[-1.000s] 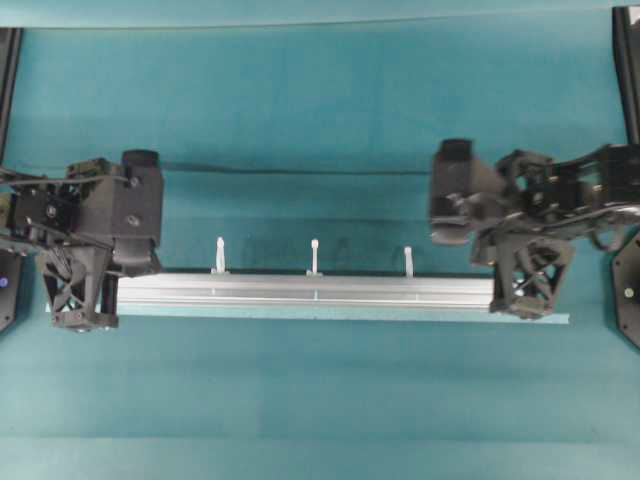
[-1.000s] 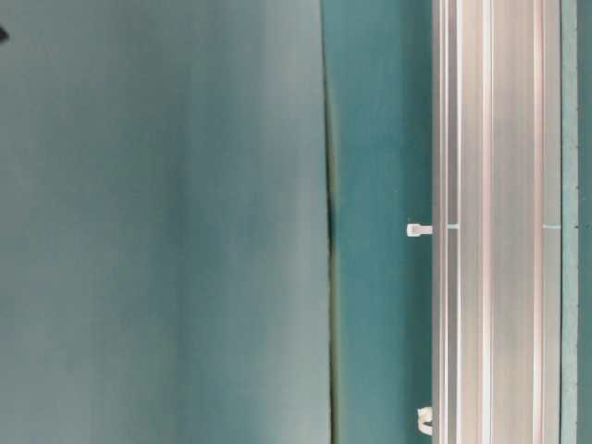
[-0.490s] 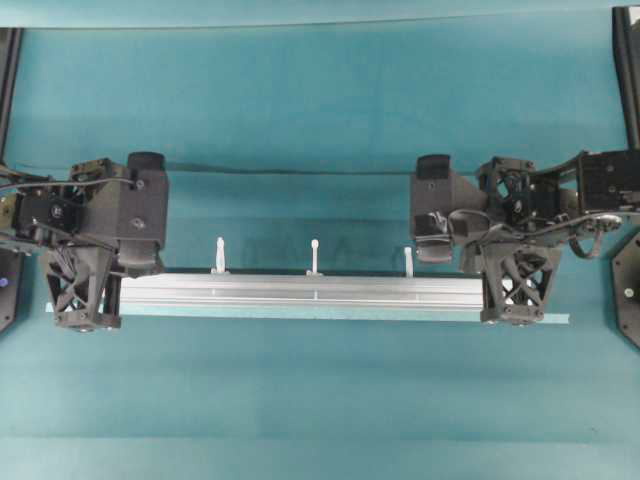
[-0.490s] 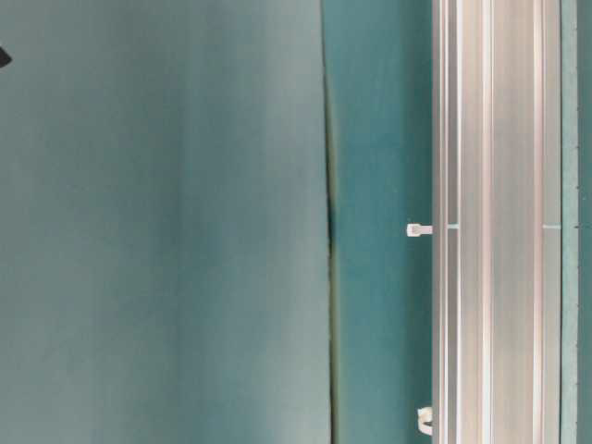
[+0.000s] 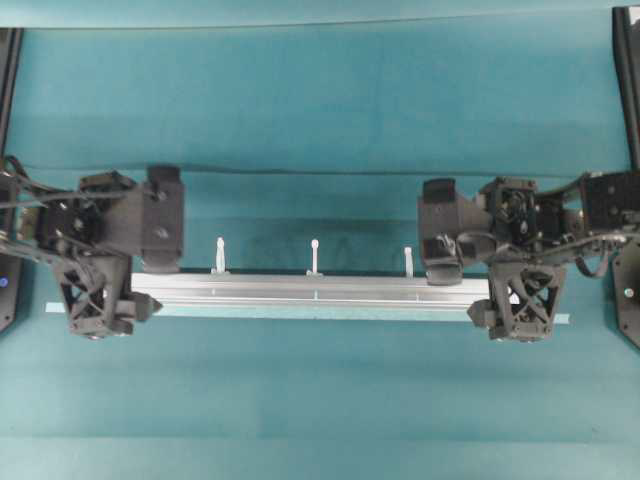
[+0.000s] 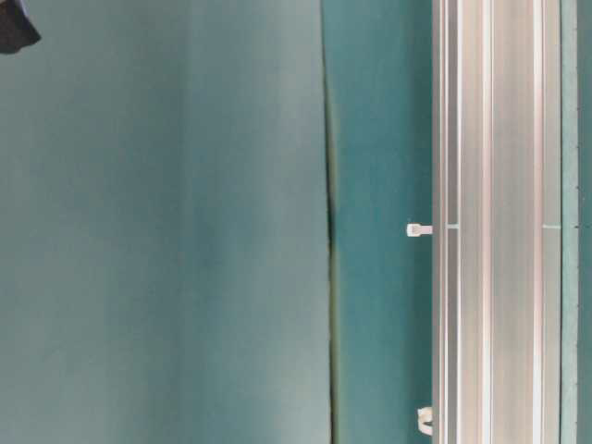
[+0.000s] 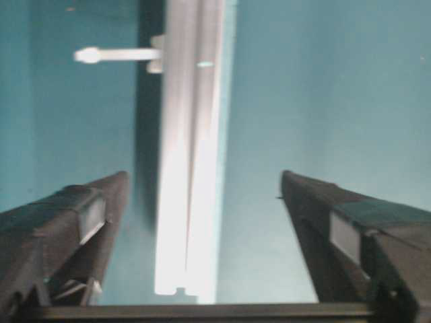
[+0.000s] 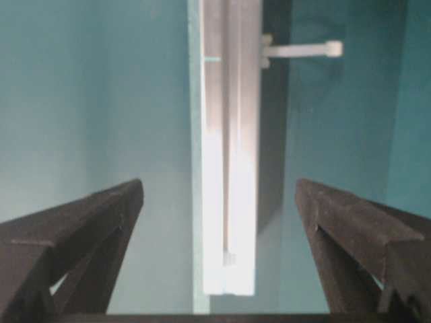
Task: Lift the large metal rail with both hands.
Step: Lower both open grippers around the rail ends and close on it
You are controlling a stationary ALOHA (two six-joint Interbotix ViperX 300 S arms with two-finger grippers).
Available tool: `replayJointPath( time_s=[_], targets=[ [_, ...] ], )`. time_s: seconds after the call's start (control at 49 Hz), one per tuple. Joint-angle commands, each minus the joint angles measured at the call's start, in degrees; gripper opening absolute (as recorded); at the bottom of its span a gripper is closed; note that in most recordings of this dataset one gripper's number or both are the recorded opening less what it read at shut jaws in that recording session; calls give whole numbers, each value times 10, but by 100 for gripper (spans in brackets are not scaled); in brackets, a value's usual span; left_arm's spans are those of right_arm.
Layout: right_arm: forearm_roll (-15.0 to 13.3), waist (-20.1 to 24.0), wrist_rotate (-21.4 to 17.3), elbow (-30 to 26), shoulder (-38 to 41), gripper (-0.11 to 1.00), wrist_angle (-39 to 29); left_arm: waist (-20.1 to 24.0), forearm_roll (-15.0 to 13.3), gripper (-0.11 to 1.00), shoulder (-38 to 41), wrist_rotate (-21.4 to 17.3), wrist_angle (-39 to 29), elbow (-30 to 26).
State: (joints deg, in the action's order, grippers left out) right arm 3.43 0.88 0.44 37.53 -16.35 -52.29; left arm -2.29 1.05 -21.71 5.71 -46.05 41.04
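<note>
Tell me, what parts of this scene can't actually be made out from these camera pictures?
- Overhead view: both tips of the large metal rail sit under the left end effector and right end effector.
- Table-level view: the rail runs off the top and bottom edges, so neither end shows.
- Left wrist view: glare washes out the rail's near grooves.
- Thin strip under the rail: mostly covered; only slivers show.

Large metal rail point(image 5: 310, 291): bright brushed aluminium, grooved, glossy glare. Pegs point(image 5: 314, 256): pale plastic. Worktop point(image 5: 320, 110): matt teal cloth. Left claw point(image 7: 202, 202), right claw point(image 8: 219, 202): matt black plastic.
</note>
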Motion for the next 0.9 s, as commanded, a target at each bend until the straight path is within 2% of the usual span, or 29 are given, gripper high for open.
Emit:
replayJointPath(
  time_s=[0.0,0.245,0.878],
  targets=[
    [-1,3,-5,4,4,96,8,-2,2,98,11,-1,11,-9],
    [-1,4,-12,19,11,97,30,-1,2,98,40,-10,43,4],
    [-2,5,-11,65,100,97,161,14,3,98,151,-9,160,41]
  ],
)
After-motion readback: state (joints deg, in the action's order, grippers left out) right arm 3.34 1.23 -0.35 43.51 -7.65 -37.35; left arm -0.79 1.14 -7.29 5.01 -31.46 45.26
